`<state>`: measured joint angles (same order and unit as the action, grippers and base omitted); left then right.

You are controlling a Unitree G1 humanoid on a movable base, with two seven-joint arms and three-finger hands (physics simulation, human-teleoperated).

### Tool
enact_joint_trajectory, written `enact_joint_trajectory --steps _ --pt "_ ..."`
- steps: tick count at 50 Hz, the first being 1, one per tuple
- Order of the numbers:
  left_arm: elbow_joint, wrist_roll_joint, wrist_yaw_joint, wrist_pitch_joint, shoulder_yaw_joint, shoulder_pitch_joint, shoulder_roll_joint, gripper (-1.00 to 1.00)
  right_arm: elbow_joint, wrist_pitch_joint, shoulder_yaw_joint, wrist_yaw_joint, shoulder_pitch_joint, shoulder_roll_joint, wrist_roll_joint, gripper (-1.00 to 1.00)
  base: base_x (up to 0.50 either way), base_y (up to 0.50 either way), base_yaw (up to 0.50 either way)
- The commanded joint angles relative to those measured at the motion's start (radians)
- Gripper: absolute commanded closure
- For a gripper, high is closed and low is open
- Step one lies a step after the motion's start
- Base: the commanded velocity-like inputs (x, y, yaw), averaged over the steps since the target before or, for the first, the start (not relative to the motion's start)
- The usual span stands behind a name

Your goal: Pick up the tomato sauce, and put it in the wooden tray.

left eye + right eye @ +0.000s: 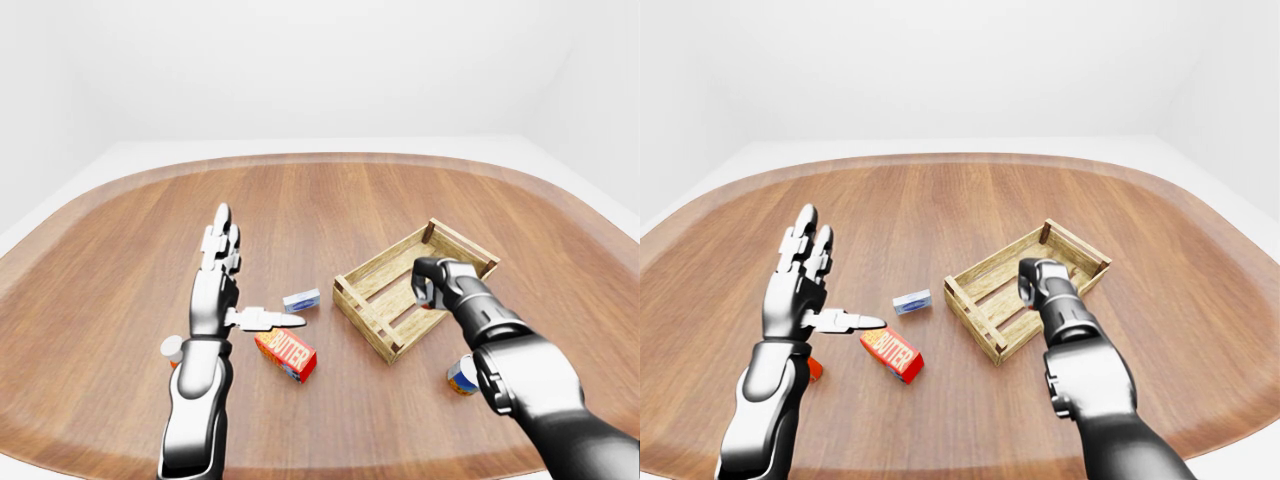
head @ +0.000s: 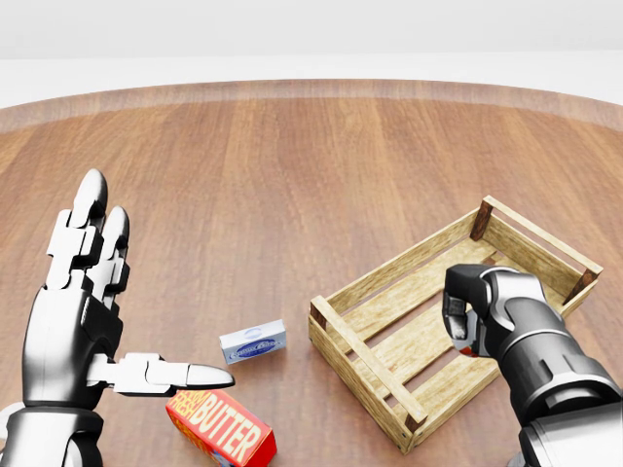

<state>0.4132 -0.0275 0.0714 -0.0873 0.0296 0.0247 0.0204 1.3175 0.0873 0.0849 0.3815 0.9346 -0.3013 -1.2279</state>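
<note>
Placing step in hand: right hand hangs over the wooden tray, fingers curled tight around something small with a sliver of red showing (presumably the tomato sauce, mostly hidden by the fingers). Next move, as I judge it, calls for lowering between the slats' walls and letting the fingers spread so it lands on the tray floor rather than the rim. Left hand is raised well apart, fingers spread and empty; butter box, small blue-white box and a can sit outside the tray, none blocking.
</note>
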Motion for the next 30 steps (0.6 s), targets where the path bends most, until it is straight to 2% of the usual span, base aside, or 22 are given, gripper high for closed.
enact_joint_trajectory --steps 1,12,13,14,15,16,30 --pt "-0.001 -0.001 0.0 0.0 0.0 -0.002 0.0 -1.0 0.001 0.0 -0.001 -0.029 -0.009 -0.001 0.006 1.0 0.0 0.0 0.0" --pt "-0.008 -0.002 0.0 0.0 -0.001 -0.001 0.0 -1.0 0.004 0.0 -0.002 -0.04 -0.007 -0.002 0.013 1.0 0.0 0.0 0.0" --pt "-0.004 -0.001 0.001 0.0 -0.001 0.0 0.0 -1.0 0.005 0.0 0.0 -0.046 -0.008 -0.004 0.01 0.62 0.0 0.0 0.0" --pt "-0.004 -0.001 0.001 0.0 -0.001 0.0 0.0 -1.0 0.005 0.0 0.0 -0.046 -0.008 -0.004 0.01 0.62 0.0 0.0 0.0" --pt "-0.003 -0.002 0.0 0.0 -0.001 0.0 0.0 -1.0 0.006 0.0 0.001 -0.05 -0.008 -0.006 0.009 -0.74 0.0 0.0 0.0" --pt "-0.003 -0.002 0.0 0.0 -0.001 0.0 0.0 -1.0 0.006 0.0 0.0 -0.052 -0.008 -0.006 0.008 -0.96 0.0 0.0 0.0" --pt "0.004 -0.003 0.0 0.0 -0.003 0.004 -0.001 -1.0 0.004 0.0 -0.003 -0.049 -0.007 -0.013 0.012 -1.0 0.0 0.0 0.0"
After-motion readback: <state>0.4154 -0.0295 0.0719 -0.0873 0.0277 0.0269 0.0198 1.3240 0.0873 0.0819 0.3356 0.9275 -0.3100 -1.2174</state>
